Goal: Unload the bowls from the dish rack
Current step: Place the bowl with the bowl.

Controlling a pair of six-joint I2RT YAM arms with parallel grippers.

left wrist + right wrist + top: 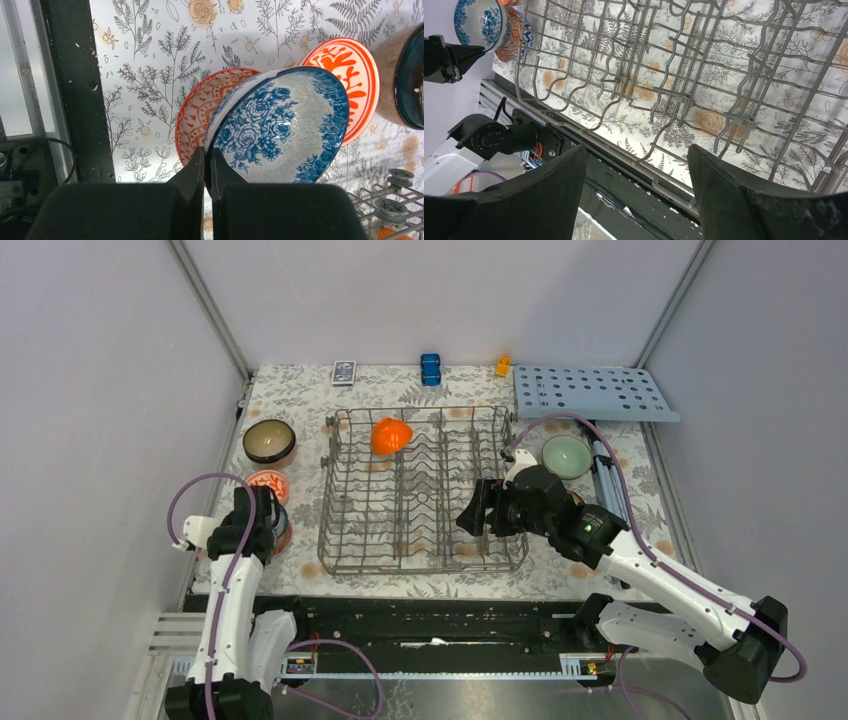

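Observation:
The grey wire dish rack point(420, 490) stands mid-table with one orange bowl point(391, 436) upright in its far rows. My left gripper point(206, 152) is shut on the rim of a blue-and-white bowl point(285, 125), held tilted over a red-patterned bowl point(200, 115) left of the rack. Beside them lie another red-and-white bowl point(350, 75) and a dark brown bowl point(269, 441). My right gripper point(478, 515) hangs open and empty over the rack's near right part point(674, 75). A pale green bowl point(566, 455) sits right of the rack.
A light-blue board with holes point(595, 392) lies at the back right. A card box point(343, 372), a blue block point(430, 368) and a small orange item point(502, 365) line the far edge. A black rail point(430, 620) runs along the near edge.

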